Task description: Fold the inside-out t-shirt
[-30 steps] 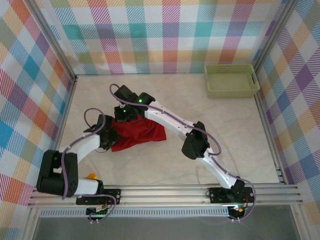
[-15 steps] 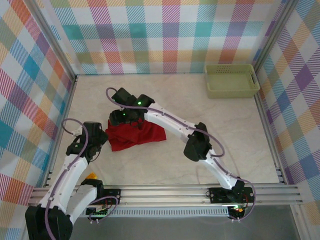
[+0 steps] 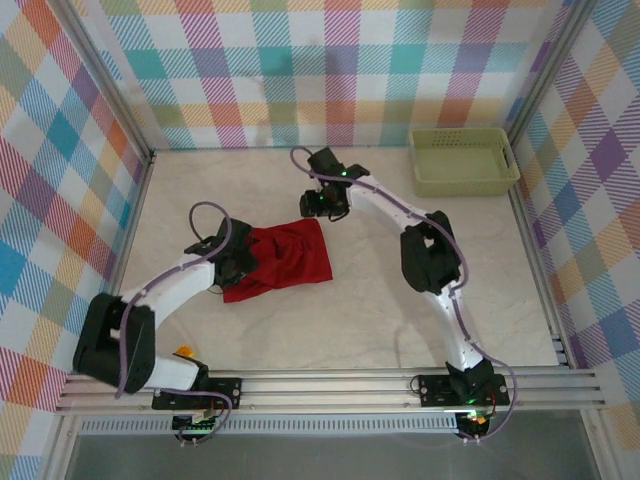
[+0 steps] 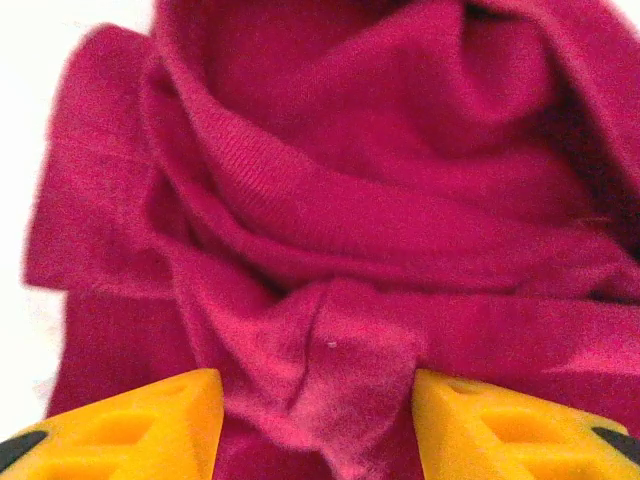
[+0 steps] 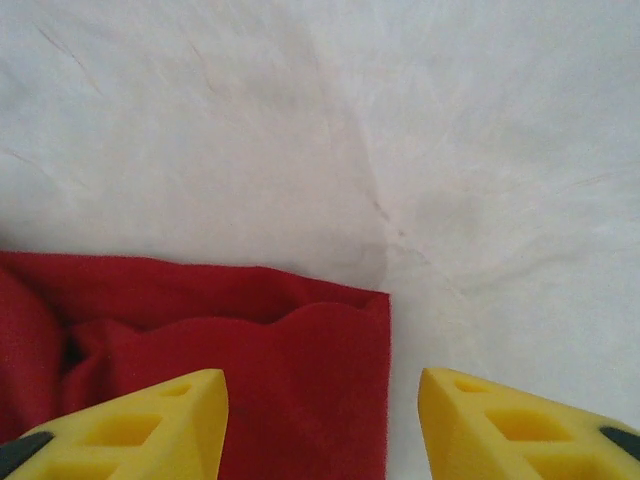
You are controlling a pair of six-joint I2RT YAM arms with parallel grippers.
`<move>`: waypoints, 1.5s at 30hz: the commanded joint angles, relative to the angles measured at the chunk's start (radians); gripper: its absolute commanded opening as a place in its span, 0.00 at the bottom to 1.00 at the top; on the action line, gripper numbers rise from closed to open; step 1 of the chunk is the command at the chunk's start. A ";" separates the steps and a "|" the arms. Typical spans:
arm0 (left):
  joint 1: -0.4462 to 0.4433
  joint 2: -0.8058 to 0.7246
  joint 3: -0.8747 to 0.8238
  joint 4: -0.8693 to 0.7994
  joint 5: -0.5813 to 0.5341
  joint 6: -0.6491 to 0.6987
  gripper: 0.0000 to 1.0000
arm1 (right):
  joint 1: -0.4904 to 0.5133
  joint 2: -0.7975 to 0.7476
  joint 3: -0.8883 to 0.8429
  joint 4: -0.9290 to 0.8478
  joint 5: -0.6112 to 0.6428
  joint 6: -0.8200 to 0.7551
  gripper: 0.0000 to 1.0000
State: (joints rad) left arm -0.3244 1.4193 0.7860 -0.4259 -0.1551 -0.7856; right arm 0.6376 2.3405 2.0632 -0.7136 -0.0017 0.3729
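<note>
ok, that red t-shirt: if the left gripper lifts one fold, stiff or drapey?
Likely drapes: the t-shirt lies in soft rolled folds, so a pinched ridge should rise first, the rest sagging. Probably light; its edge lies thin and flat on the table. Pushed, it would likely bunch rather than slide whole.

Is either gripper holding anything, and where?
Right gripper: nothing, open over the t-shirt corner. Left gripper: a fold sits between its jaws; grip cannot be told.

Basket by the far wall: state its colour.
The basket is pale green, best in the top external view.
</note>
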 commanded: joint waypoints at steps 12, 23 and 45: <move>-0.056 0.446 0.356 0.189 0.196 0.203 0.34 | 0.046 -0.304 -0.634 0.151 0.147 0.179 0.36; -0.249 0.533 0.647 -0.010 0.211 0.410 0.54 | 0.183 -0.791 -1.173 0.174 0.123 0.412 0.45; -0.410 0.558 0.765 -0.160 0.082 0.674 0.70 | -0.211 -0.597 -0.831 0.256 0.017 0.104 0.53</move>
State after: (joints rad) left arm -0.7181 1.9522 1.4982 -0.5312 -0.0406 -0.1524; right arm 0.4305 1.6978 1.1801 -0.4759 0.0597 0.5140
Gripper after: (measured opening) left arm 0.707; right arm 0.539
